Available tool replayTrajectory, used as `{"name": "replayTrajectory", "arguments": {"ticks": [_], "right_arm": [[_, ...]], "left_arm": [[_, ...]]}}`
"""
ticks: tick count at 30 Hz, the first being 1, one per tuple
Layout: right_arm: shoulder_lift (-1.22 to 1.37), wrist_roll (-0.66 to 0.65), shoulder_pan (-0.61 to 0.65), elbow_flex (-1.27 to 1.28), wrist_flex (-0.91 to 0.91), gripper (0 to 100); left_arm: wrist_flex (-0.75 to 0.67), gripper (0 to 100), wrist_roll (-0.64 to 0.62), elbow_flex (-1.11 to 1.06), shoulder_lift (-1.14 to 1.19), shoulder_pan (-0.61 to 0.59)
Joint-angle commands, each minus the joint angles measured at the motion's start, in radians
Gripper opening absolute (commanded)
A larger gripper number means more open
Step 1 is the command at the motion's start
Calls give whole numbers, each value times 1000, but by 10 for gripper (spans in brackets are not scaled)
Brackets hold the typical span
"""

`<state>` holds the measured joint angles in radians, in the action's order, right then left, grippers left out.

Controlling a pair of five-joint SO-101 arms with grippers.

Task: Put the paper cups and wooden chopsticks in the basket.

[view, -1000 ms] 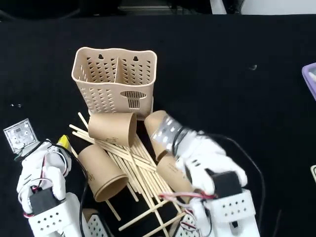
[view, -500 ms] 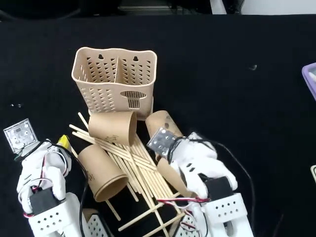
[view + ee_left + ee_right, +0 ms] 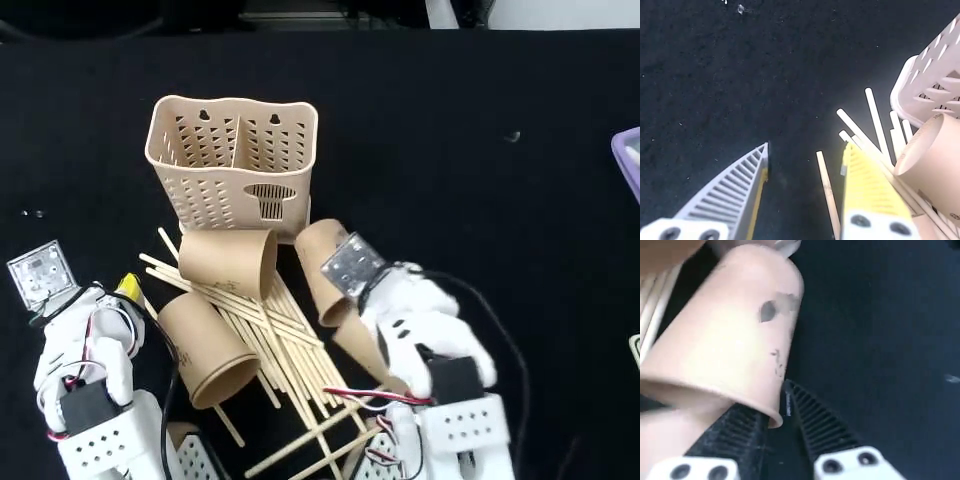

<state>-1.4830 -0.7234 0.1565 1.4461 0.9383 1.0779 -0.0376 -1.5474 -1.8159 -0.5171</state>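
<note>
While left hand (image 3: 805,147) gapes wide, right hand (image 3: 779,407) pinches tapered paper cup (image 3: 730,340) (smooth-walled).

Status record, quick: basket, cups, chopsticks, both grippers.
basket: upright at the back, nothing seen inside
chopsticks: loose pile on the table in front of the basket
paper cups: on their sides, on and beside the pile
held cup: on its side, rim between the right gripper's fingers
right gripper: shut on the held cup's rim
left gripper: open, over the table beside the chopstick ends
</note>
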Motion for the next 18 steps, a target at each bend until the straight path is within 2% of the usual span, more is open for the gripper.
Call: {"name": "replayTrajectory", "arguments": {"ticks": [1, 4, 8, 18], "right_arm": [[-19, 37, -38, -325, 222, 11], [-12, 38, -37, -453, 308, 11], [-10, 89, -40, -526, 315, 11], [-8, 324, -40, -570, 250, 11]], "left_arm": [[5, 241, 2, 2, -5, -2], [5, 241, 2, 2, -5, -2], [5, 241, 2, 2, -5, -2], [6, 241, 2, 2, -5, -2]]}}
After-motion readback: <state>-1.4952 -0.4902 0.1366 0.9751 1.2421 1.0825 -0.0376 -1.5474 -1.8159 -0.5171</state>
